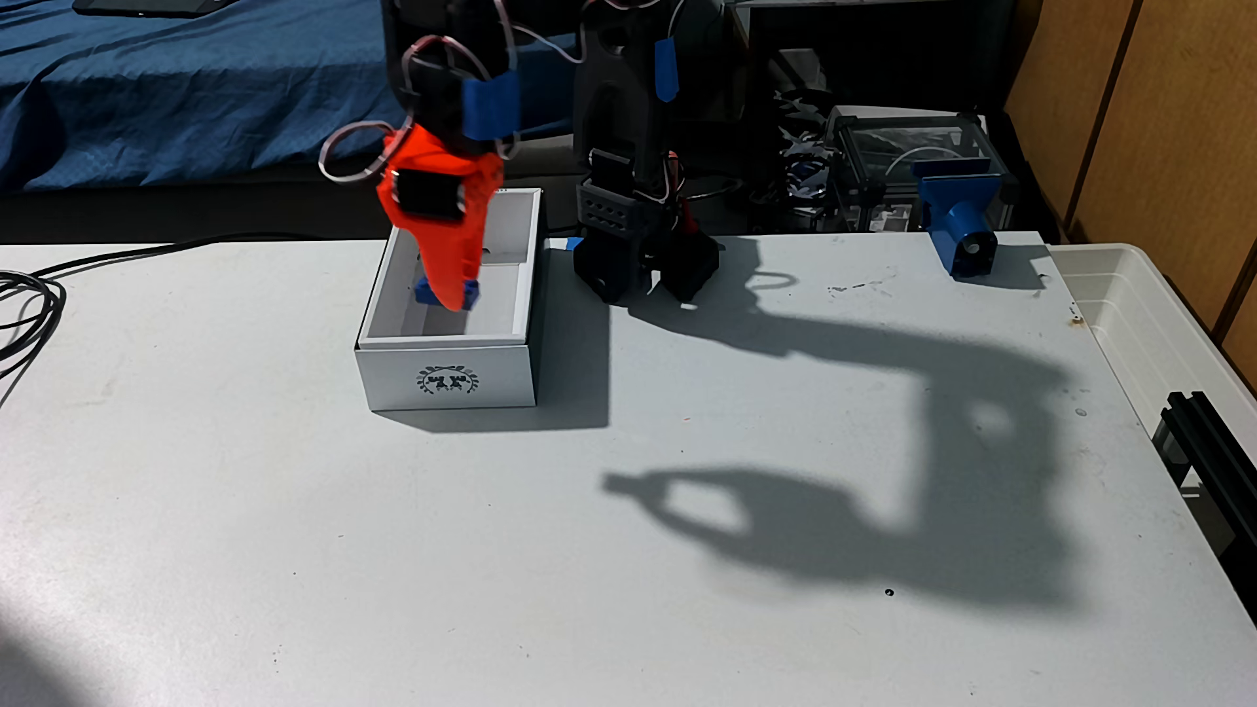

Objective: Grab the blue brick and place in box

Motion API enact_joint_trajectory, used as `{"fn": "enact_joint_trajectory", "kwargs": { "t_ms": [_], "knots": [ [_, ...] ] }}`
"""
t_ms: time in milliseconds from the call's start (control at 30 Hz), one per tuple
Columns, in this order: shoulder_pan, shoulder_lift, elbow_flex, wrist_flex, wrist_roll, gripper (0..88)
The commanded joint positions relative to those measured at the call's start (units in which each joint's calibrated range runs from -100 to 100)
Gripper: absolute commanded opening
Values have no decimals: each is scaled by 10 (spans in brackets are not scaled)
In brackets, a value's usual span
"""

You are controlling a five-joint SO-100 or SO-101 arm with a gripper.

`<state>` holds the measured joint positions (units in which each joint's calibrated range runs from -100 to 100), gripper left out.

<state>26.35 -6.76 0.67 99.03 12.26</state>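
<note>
One fixed view to work from. The orange gripper (457, 299) points down towards the open top of the box (449, 377), its tip still in the air above it. The blue brick (427, 292) shows on either side of the orange tip, so the fingers appear clamped on the brick, which is still held above the box. It does not touch the box floor yet.

The box stands on the white table (340, 544), emblem side facing the camera, just left of the arm's black base (639, 265). A blue clamp-like part (959, 217) sits well apart at the table's far right edge.

Judgement: the step in hand is carrying the brick over the box; next comes the release. To do it well:
- lower until the brick rests on or just above the floor, so it does not bounce;
- part the fingers fully before lifting, keeping clear of the inner walls;
- withdraw straight up, since a sideways pull could catch the rim and shift the light cardboard.
</note>
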Motion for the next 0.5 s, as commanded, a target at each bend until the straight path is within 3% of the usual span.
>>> {"fn": "enact_joint_trajectory", "kwargs": {
  "t_ms": [0,467],
  "knots": [
    [43,-33,7,5,5,7],
    [159,-49,52,1,30,7]
  ]
}}
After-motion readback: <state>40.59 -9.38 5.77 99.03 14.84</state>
